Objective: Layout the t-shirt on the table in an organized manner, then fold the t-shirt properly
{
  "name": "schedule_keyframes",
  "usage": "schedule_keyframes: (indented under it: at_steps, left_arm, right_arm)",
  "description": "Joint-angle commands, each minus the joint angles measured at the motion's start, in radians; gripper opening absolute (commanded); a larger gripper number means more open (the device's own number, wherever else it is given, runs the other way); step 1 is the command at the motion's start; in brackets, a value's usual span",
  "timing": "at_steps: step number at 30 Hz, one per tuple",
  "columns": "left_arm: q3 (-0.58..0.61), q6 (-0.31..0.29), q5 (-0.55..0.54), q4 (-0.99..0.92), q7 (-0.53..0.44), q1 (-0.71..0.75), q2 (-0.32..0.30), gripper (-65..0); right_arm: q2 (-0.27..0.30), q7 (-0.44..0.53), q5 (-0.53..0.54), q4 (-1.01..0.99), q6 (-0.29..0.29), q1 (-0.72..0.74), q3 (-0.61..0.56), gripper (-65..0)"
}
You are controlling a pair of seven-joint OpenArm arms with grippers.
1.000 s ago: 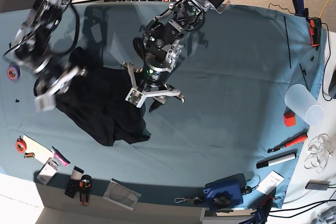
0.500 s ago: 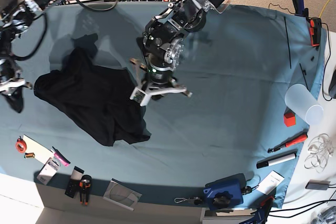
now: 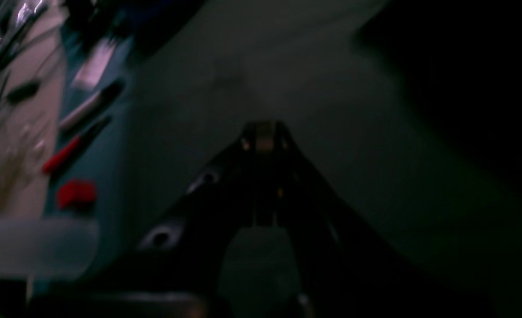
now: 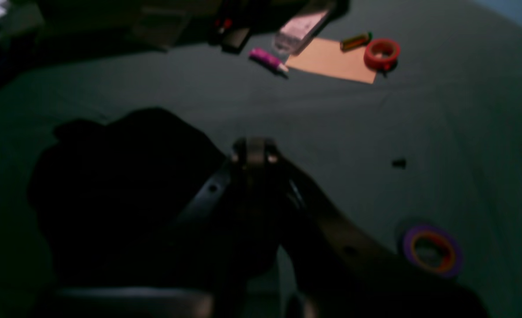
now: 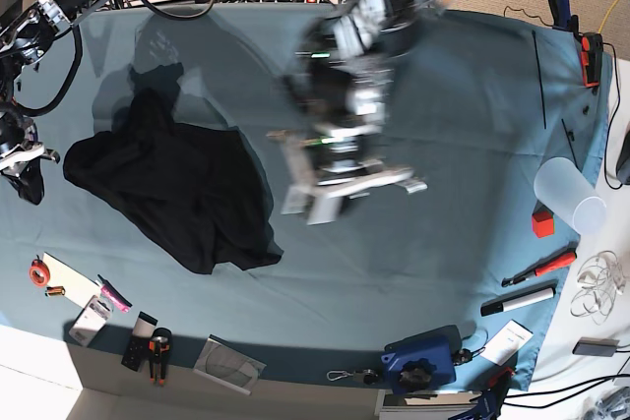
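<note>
Two pincers hang above the worktop [image 5: 463, 95], both with their jaws together and nothing between them. The left pincer [image 5: 340, 189] is blurred in the base view, over bare teal cloth just beside the t-shirt [image 5: 182, 189]; its wrist view is dark and smeared, showing the jaw tips meeting. The right pincer [image 5: 25, 169] sits near the worktop's edge, just beside the shirt's bunched end, apart from it. The t-shirt lies crumpled in a dark heap on the worktop; no print shows. In the right wrist view a purple tape roll [image 4: 433, 251] and a red tape roll [image 4: 381, 53] lie on the cloth.
</note>
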Motion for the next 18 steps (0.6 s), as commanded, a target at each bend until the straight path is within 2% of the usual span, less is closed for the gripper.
schedule_keyframes:
  at_steps: [1, 3, 6, 9, 13, 18]
  left_arm:
    - [-0.034, -0.004, 0.007, 0.04, -0.018, 0.004, -0.005, -65.0]
    - [-0.123, -0.027, -0.062, 0.087, -0.023, 0.042, -0.042, -65.0]
    - [-0.254, -0.084, -0.231, 0.175, -0.034, 0.105, -0.09, -65.0]
    - [-0.354, -0.147, -0.362, 0.271, -0.034, 0.176, -0.123, -65.0]
    - [-0.443, -0.17, -0.408, 0.384, -0.047, 0.282, -0.135, -65.0]
    - [-0.526, -0.176, -0.427, 0.384, -0.059, 0.402, -0.135, -65.0]
  right_arm:
    - [0.032, 0.025, 0.023, 0.016, 0.003, 0.005, 0.004, -65.0]
    - [0.044, 0.023, 0.023, 0.016, 0.003, -0.006, 0.004, -65.0]
    - [0.062, 0.019, 0.023, 0.016, 0.006, -0.027, 0.004, -65.0]
    - [0.074, -0.037, 0.069, 0.023, 0.04, -0.039, 0.004, -65.0]
    - [0.087, -0.108, 0.179, 0.07, 0.061, -0.078, 0.004, -65.0]
    - [0.083, -0.133, 0.223, 0.199, 0.063, -0.187, -0.006, -65.0]
